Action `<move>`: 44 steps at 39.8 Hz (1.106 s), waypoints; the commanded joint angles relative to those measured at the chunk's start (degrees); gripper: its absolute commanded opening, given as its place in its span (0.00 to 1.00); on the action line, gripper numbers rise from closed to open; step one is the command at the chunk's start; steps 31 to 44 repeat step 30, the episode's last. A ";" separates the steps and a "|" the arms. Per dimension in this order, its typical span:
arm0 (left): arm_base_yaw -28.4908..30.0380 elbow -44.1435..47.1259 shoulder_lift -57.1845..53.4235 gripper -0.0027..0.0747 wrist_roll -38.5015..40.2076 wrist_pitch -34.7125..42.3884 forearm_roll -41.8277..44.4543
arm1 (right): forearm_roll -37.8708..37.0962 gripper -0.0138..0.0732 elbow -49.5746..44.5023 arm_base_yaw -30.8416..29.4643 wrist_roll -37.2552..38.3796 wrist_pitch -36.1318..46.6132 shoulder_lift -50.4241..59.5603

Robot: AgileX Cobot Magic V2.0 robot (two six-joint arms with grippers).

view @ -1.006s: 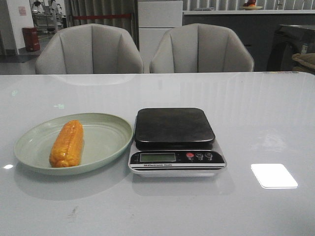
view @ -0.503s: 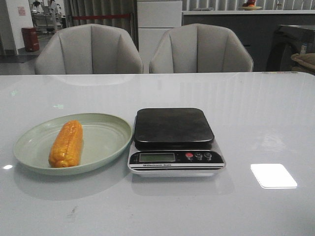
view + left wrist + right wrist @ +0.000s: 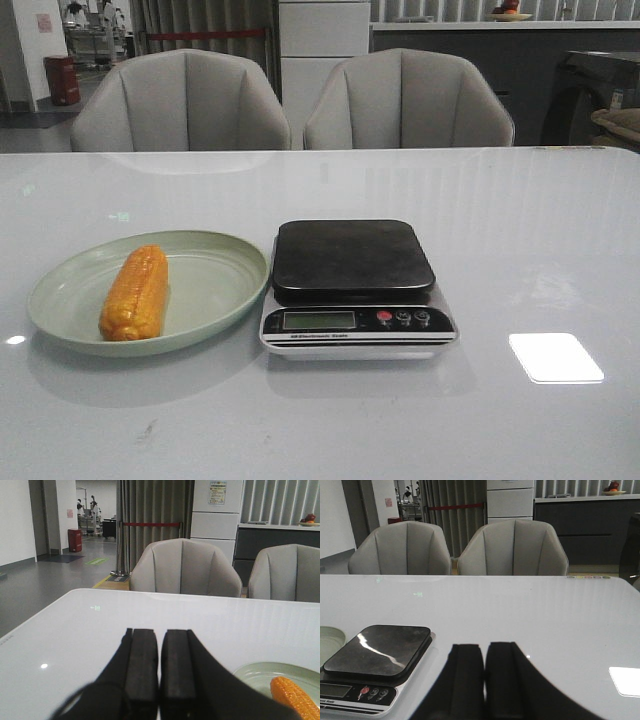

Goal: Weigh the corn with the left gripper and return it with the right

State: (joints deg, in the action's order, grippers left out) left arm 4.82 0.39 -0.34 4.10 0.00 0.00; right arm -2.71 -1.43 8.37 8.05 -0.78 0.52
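The orange-yellow corn (image 3: 135, 292) lies lengthwise on the left part of the pale green plate (image 3: 215, 285), left of the black-topped kitchen scale (image 3: 353, 258). The scale's top is bare. Neither gripper shows in the front view. In the left wrist view my left gripper (image 3: 160, 632) is shut and empty above the table, with the plate (image 3: 260, 672) and one end of the corn (image 3: 295, 697) off to its side. In the right wrist view my right gripper (image 3: 485, 647) is shut and empty, beside the scale (image 3: 377, 650).
Two grey chairs (image 3: 185, 100) (image 3: 408, 98) stand behind the white table's far edge. A bright light patch (image 3: 555, 357) lies on the tabletop right of the scale. The scale's display and buttons (image 3: 400, 318) face the front edge.
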 commanded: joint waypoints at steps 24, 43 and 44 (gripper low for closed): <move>0.11 1.77 -1.15 0.18 0.09 4.41 0.00 | -0.66 0.36 -0.64 -2.32 -0.52 4.25 0.78; 0.11 1.77 -1.15 0.18 0.09 4.41 0.00 | -0.66 0.36 -0.64 -2.32 -0.52 4.25 0.78; 0.11 1.77 -1.15 0.18 0.09 4.41 0.00 | -0.66 0.36 -0.64 -2.32 -0.52 4.25 0.78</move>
